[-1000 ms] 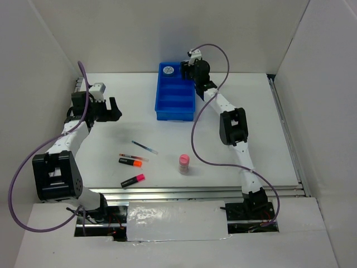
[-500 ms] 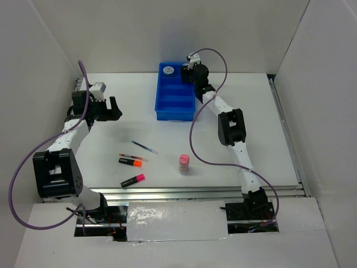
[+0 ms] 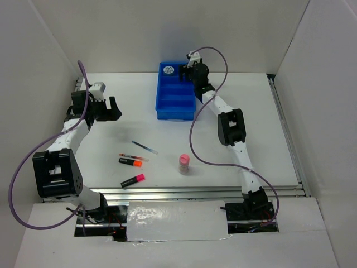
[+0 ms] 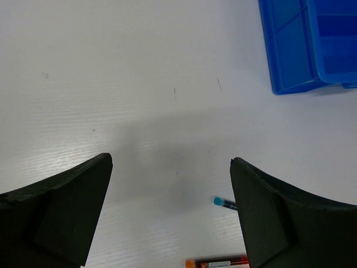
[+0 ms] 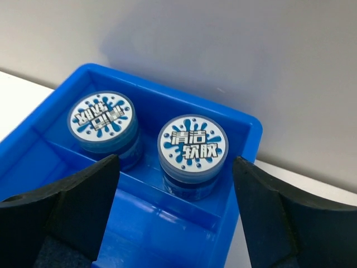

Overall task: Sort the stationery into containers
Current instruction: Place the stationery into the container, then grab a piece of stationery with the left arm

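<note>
The blue tray [image 3: 174, 100] stands at the back centre. Two blue-and-white tubs [image 5: 102, 118] [image 5: 192, 146] sit side by side in its far compartment; only one tub [image 3: 168, 70] shows in the top view. My right gripper [image 5: 174, 163] is open and empty just above the right-hand tub, over the tray's far end [image 3: 188, 68]. My left gripper [image 3: 114, 108] is open and empty above the table at the left. On the table lie a blue pen [image 3: 144, 147], a red pen [image 3: 134, 157], an orange-black highlighter [image 3: 129, 162], a pink-black highlighter [image 3: 133, 180] and an upright pink cylinder [image 3: 184, 163].
The tray's three nearer compartments [image 3: 175, 103] hold nothing that shows. White walls close in the back and both sides. In the left wrist view the tray's corner [image 4: 304, 44], the blue pen's tip [image 4: 218, 201] and the red pen [image 4: 217, 261] show.
My right gripper has shifted slightly over the tray's far end and its cable has swung. The left arm and the items on the table have not moved.
</note>
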Robot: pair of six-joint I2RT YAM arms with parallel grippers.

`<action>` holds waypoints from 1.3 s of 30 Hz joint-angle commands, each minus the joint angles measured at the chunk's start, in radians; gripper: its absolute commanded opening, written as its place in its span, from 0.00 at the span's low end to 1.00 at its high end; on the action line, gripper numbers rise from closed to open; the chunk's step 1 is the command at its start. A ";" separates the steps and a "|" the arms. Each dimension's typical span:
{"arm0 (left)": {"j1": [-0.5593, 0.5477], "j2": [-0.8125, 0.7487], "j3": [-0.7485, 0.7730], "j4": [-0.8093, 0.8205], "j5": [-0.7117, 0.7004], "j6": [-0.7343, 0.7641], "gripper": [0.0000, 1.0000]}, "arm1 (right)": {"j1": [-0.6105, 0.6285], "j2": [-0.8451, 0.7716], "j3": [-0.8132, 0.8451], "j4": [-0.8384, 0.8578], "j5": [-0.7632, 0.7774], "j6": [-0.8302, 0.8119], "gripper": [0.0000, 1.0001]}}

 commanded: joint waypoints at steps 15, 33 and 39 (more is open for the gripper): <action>0.046 -0.207 -0.038 0.047 0.227 0.009 0.99 | -0.054 -0.802 -0.374 -0.494 -0.419 0.071 0.87; -0.398 -0.473 -0.493 0.076 0.669 0.406 0.98 | -0.403 -1.844 -1.323 -0.882 -0.497 -0.061 0.90; -0.677 -0.399 -0.619 0.470 0.480 0.229 0.96 | -0.469 -1.872 -1.314 -0.916 -0.484 -0.030 0.90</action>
